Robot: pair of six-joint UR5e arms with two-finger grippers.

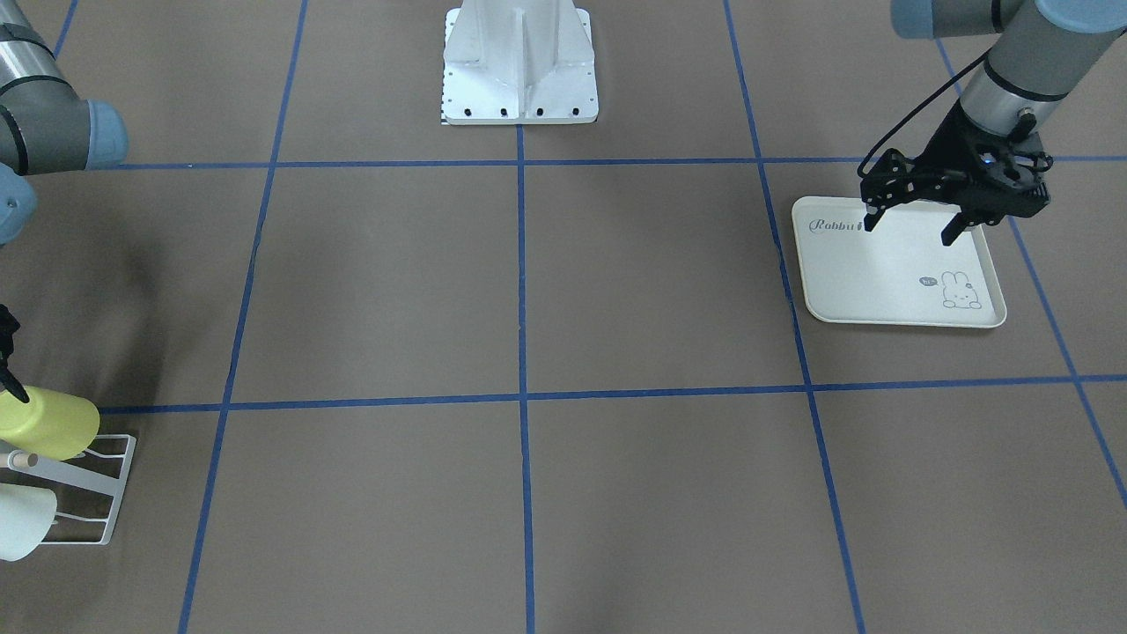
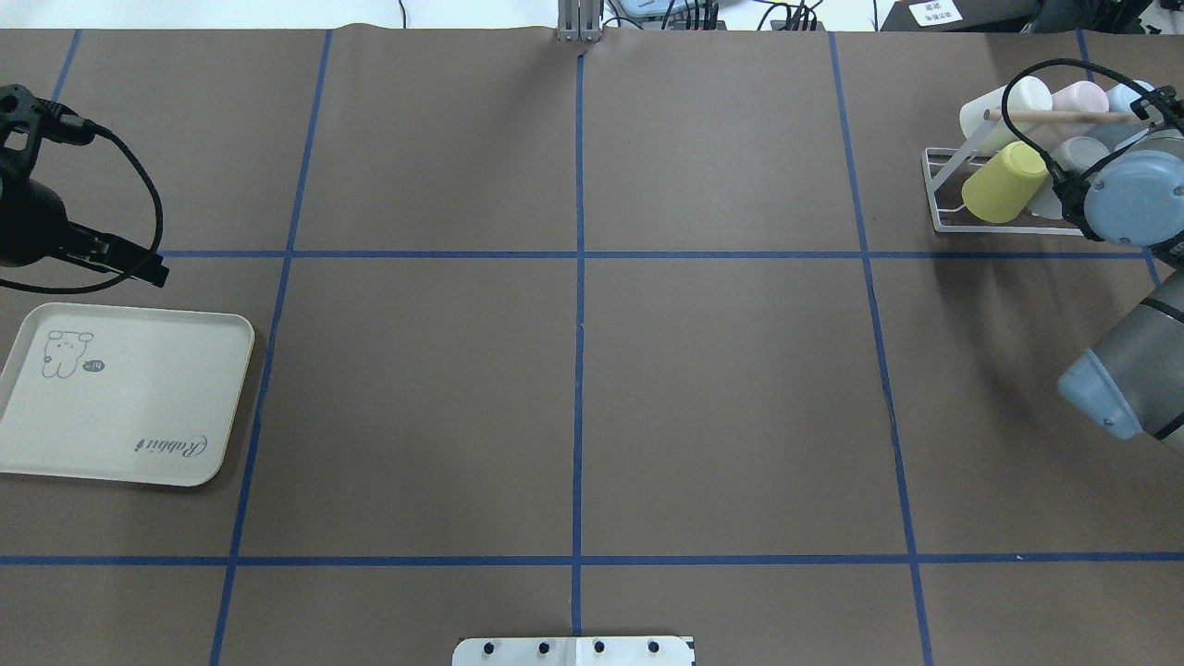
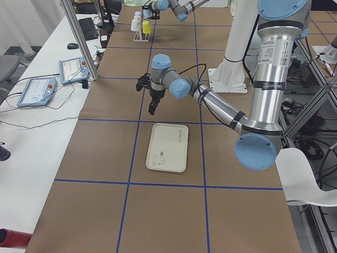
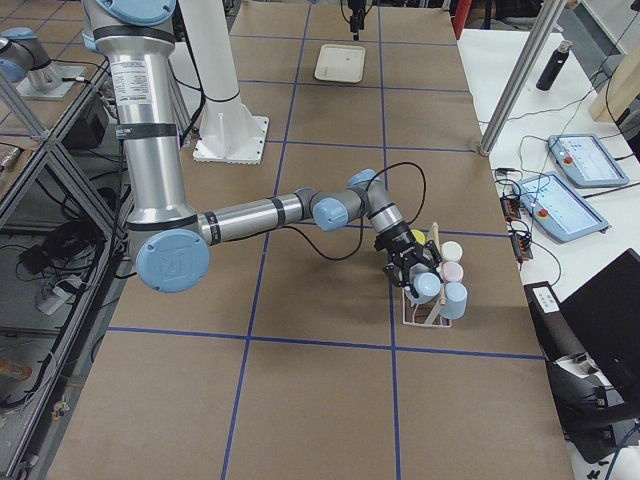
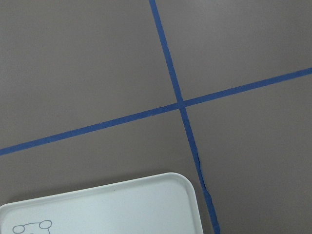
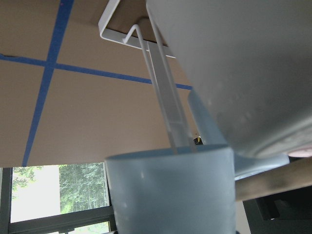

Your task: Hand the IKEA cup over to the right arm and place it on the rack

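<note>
One yellow plastic cup (image 2: 1004, 180) lies among other pastel cups (image 2: 1078, 94) on the white wire rack (image 2: 932, 199), at the table's (image 2: 573, 407) two o'clock overhead. The right black two-finger gripper (image 2: 1064, 185) sits against them; its jaws are partly open. The left black two-finger gripper (image 1: 910, 231) hangs spread wide near the cream rabbit-print tray (image 1: 880, 299) at nine o'clock.

Brown table (image 2: 721, 407) with blue tape grid (image 2: 578, 370), cream tray (image 2: 129, 388), white rack (image 2: 931, 190), white base plate (image 1: 519, 88)

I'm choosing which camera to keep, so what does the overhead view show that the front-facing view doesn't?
Only overhead: the pink cup and blue cup on the rack. Only front-facing: the left claw in full, spread open and empty. Both: the yellow cup, the rabbit tray and the rack.
</note>
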